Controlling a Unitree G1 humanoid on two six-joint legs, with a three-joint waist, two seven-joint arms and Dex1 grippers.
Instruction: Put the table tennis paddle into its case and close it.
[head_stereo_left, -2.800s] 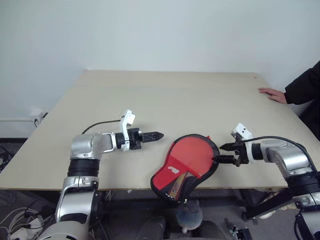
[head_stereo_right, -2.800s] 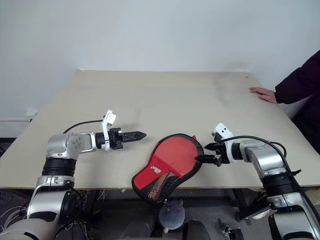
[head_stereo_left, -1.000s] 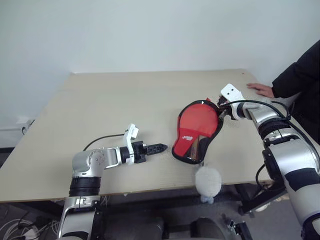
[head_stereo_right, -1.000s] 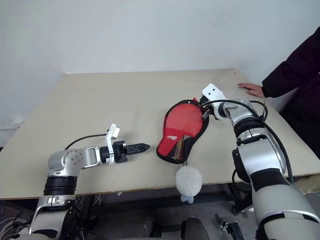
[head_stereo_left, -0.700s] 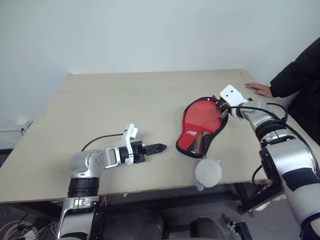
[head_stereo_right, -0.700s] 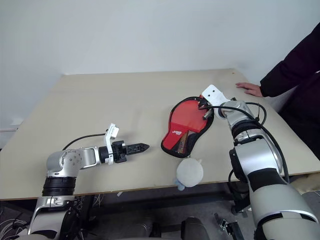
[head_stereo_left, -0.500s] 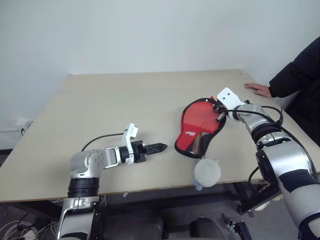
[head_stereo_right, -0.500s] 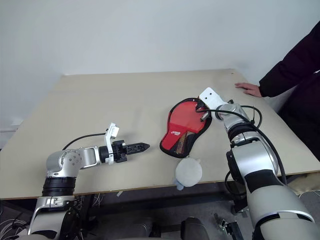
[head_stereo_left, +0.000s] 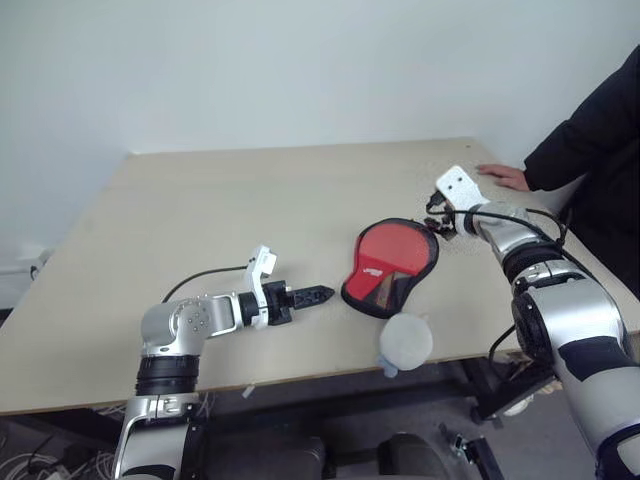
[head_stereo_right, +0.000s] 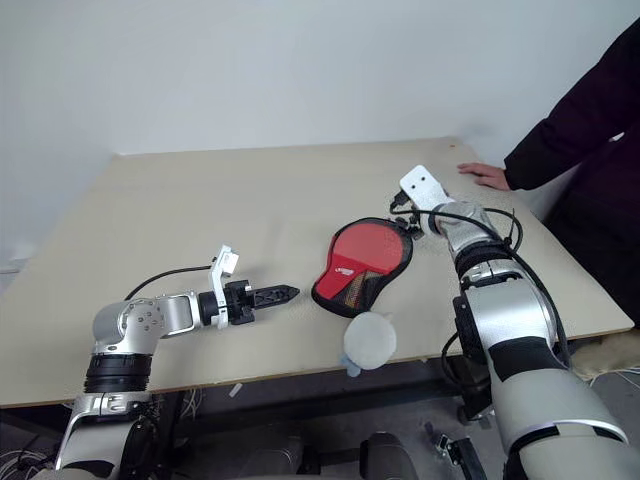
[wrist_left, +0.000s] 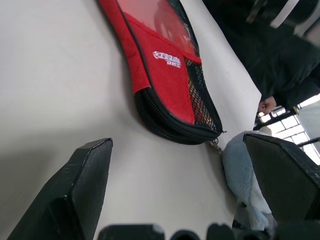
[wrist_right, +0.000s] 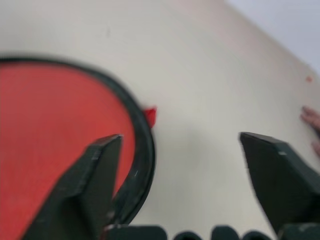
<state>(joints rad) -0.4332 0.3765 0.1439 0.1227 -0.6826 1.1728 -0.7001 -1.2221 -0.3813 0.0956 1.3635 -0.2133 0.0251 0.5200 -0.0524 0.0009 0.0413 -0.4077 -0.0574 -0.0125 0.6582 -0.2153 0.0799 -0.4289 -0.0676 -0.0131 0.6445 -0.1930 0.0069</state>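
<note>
Right fingers (wrist_right: 180, 185): spread wide, empty, poised just above the round black edge of the case (head_stereo_left: 392, 256), touching nothing. Left fingers (wrist_left: 185, 195): likewise spread wide and empty, aimed at the narrow end of the case from the lower left of the head views, near it but apart.

Case: flat on the surface (head_stereo_left: 220, 215), right of centre in the head views, red and mesh side up, round end toward the right gripper (head_stereo_left: 436, 216). The paddle (wrist_left: 167, 22) appears to lie inside, dimly visible through the clear panel. A grey-white ball (head_stereo_left: 405, 342) attached to the zip pull rests near the near edge of the surface.

Progress, as judged: insertion done; the zip at the narrow end looks drawn closed or nearly so, though this cannot be confirmed. Little or nothing remains.

A person's hand (head_stereo_left: 504, 176) rests at the upper right of the surface.
</note>
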